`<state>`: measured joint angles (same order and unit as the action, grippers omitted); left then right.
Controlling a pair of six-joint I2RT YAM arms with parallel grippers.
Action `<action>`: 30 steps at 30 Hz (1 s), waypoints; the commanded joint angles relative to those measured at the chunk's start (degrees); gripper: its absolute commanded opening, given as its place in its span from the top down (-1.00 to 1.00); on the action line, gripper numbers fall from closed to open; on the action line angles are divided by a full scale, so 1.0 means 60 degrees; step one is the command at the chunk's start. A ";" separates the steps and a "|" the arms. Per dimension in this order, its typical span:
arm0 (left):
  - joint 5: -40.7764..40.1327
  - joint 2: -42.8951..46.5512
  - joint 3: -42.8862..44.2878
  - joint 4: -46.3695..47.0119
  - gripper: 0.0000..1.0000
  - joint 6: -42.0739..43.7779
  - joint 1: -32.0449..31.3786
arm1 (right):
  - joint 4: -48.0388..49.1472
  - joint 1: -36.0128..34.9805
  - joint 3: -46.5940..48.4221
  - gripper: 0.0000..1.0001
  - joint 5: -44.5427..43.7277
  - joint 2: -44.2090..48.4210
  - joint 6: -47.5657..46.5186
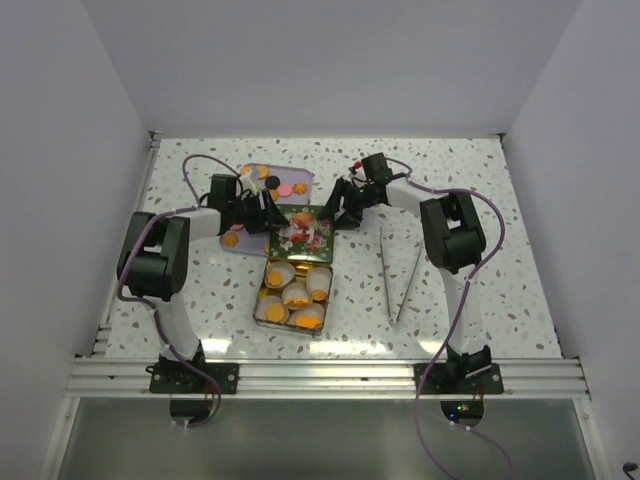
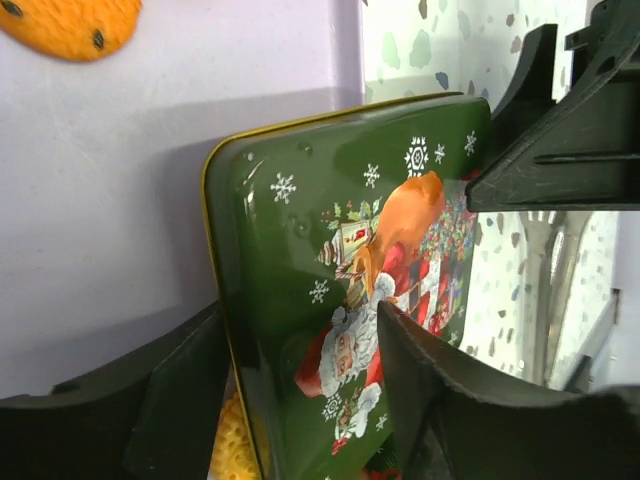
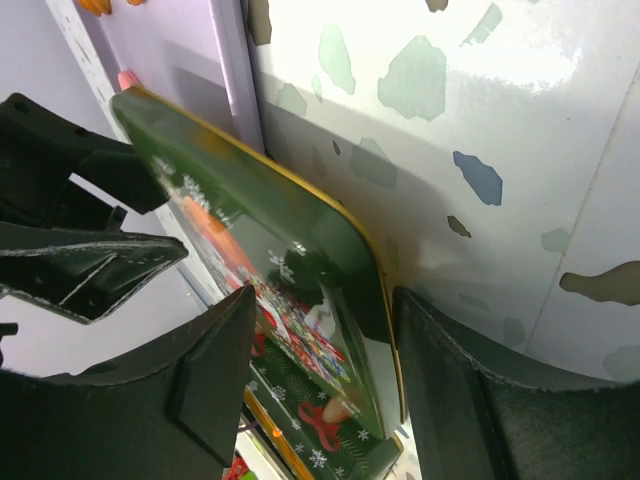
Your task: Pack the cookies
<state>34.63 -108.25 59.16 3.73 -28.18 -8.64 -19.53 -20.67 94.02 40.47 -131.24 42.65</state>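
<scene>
Speckled white terrazzo tabletop fills the middle of the top view, closed in by plain white wall panels. Left of centre lies a flat lavender plastic tray carrying loose cookies, small flat discs in orange, black and pink. More orange ones sit in pleated white paper cups inside the open gold-rimmed rectangular tin at lower centre. Between tray and tin, a glossy green metal lid with a gold edge, white snowflakes and a Santa print overlaps the tray's right side and casts a shadow on the table beneath it. The left gripper pinches the lid from the left, one black finger on the printed face and the other behind the rim. The right gripper clamps the opposite edge the same way. Right of the tin, slim metal tongs lie in a narrow V, apart from everything else.
</scene>
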 commanded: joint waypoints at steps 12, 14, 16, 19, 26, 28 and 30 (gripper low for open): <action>0.2487 0.0067 -0.0294 0.3216 0.72 -0.1892 0.0444 | -0.0349 -0.0028 -0.0010 -0.22 -0.0373 -0.0217 -0.0254; 0.2723 0.0111 -0.0235 0.3668 0.91 -0.2113 0.0445 | -0.0334 -0.0027 0.0019 -0.22 -0.0343 -0.0158 -0.0254; 0.3075 0.0155 -0.0206 0.4006 1.00 -0.2538 0.0445 | -0.0334 0.0016 0.0063 -0.23 -0.0373 -0.0041 -0.0254; 0.3412 0.0316 -0.0133 0.4505 1.00 -0.3021 0.0459 | -0.0057 0.0163 0.0019 -0.33 -0.0270 0.0280 -0.0049; 0.3647 0.0872 0.0043 0.5310 1.00 -0.4222 0.0576 | -0.0026 0.0573 0.0326 -0.97 -0.0051 0.1218 0.0127; 0.3632 0.0961 -0.0015 0.5399 1.00 -0.4588 0.0606 | -0.0041 0.0617 0.0283 -0.97 -0.0021 0.1612 0.0127; 0.3574 0.1151 -0.0306 0.6012 1.00 -0.5230 0.0606 | -0.0027 0.0646 0.0079 -0.97 0.0008 0.1906 0.0128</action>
<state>55.51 -104.47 57.34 31.70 -54.96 -5.52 -19.59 -17.43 94.04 40.69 -126.54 43.51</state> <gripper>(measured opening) 0.145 0.985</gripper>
